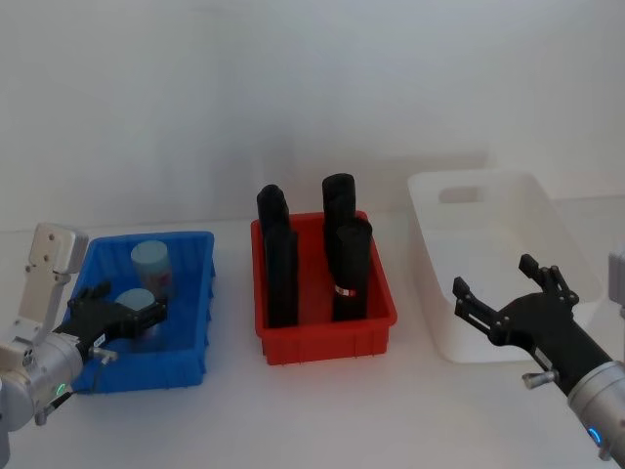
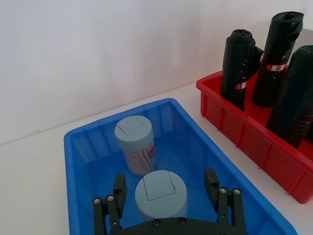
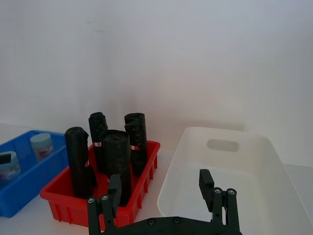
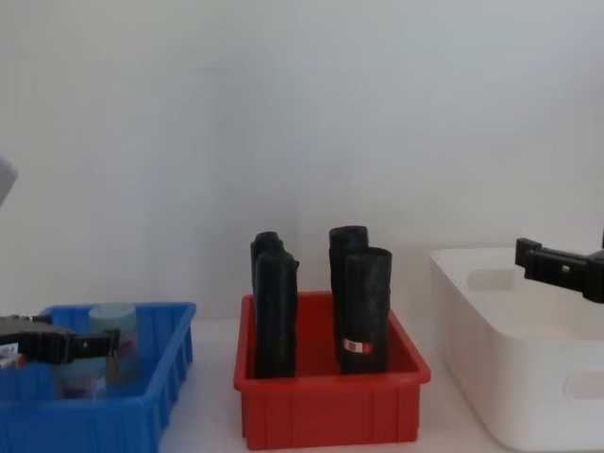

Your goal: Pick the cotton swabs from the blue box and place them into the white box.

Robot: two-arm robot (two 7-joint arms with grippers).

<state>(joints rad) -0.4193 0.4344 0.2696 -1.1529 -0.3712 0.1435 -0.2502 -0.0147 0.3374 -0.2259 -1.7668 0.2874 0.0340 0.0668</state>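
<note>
Two cotton swabs jars with pale blue lids stand in the blue box (image 1: 146,237) at the left. The far jar (image 1: 151,266) stands free near the back wall. My left gripper (image 1: 127,315) is open, with a finger on either side of the near jar (image 1: 134,301). In the left wrist view the near jar (image 2: 160,193) sits between the fingers (image 2: 120,188), and the far jar (image 2: 135,144) stands beyond it. My right gripper (image 1: 494,276) hangs open and empty over the front left part of the white box (image 1: 547,210), which holds nothing that I can see.
A red bin (image 1: 327,337) with several tall black rolls (image 1: 352,264) stands between the blue box and the white box. Bare white tabletop lies in front of all three containers, and a plain wall stands behind them.
</note>
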